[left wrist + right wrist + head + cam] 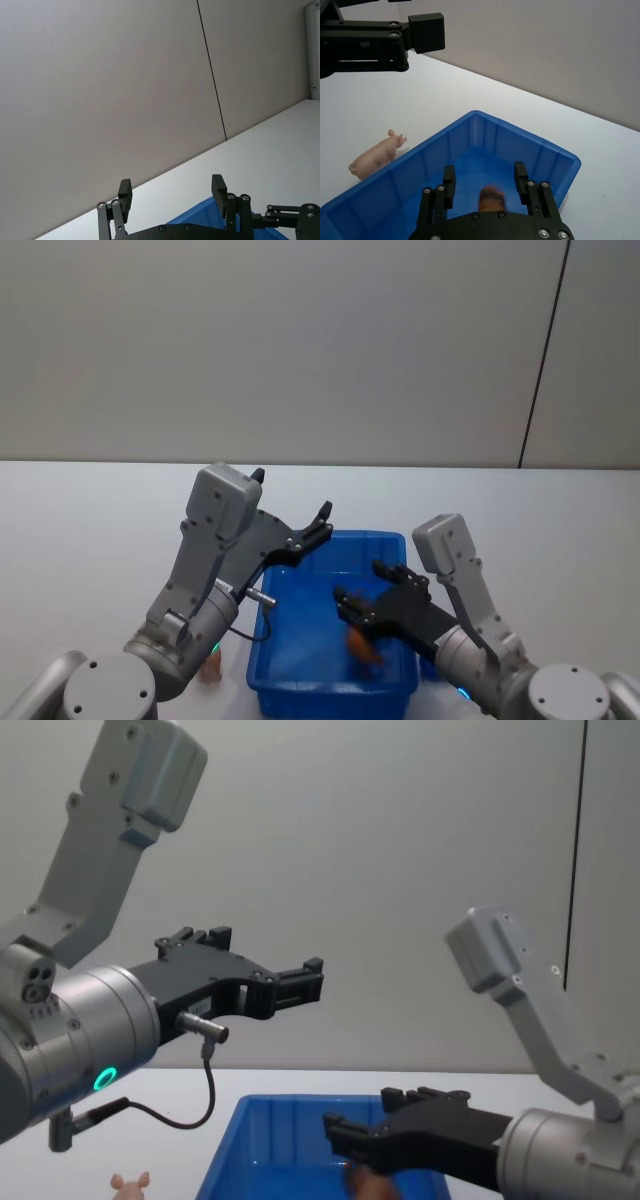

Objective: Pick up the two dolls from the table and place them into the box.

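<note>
Though plain, white table (pixel 80 530), grey wall (pixel 300 340).

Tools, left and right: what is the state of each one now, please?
Left tool: open, holding nothing, raised near the box.
Right tool: open over the box; the brown doll is below it, not gripped.

Soft, even, fairly bright light falls on the white bench (pixel 80 520). The pig (pixel 375 156) casts a faint, soft-edged shadow. The box (pixel 330 700) floor carries a pale sheen. The lion (pixel 491 198) shows blurred.
</note>
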### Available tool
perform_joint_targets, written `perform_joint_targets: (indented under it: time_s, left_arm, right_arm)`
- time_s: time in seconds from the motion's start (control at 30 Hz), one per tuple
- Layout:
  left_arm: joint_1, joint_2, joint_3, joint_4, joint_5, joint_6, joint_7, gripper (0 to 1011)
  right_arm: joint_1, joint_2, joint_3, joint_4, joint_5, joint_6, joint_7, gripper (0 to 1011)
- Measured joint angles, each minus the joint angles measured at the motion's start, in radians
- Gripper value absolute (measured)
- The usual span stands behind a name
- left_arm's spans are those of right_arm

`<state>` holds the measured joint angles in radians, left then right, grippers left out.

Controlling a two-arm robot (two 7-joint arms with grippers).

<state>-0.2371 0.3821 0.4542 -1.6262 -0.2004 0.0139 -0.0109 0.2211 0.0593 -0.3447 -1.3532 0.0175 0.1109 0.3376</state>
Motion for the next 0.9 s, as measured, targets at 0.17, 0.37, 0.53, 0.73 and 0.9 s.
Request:
perform_joint_targets:
  time_s: [0.17, 0.37, 0.53, 0.73, 0.9]
  left_arm:
    - [0.0, 0.0, 0.0, 0.0, 0.0, 0.0, 0.0, 1001]
    - [0.0, 0.0, 0.0, 0.0, 0.0, 0.0, 0.0, 1001]
    - [0.0, 0.0, 0.0, 0.0, 0.0, 0.0, 0.0, 1001]
    - [0.0, 0.0, 0.0, 0.0, 0.0, 0.0, 0.0, 1001]
    - [0.0, 0.0, 0.0, 0.0, 0.0, 0.0, 0.0, 1001]
  right_arm:
    - [0.007, -0.004, -0.001, 0.006, -0.002, 0.002, -0.003, 778]
    - [-0.009, 0.005, 0.002, -0.021, 0.006, 0.0, -0.035, 970]
    - [-0.035, 0.02, 0.009, -0.059, 0.016, -0.007, -0.066, 1001]
    - [-0.078, 0.049, 0.023, -0.114, 0.036, -0.019, -0.111, 1001]
    - [-0.109, 0.075, 0.038, -0.148, 0.053, -0.025, -0.138, 1001]
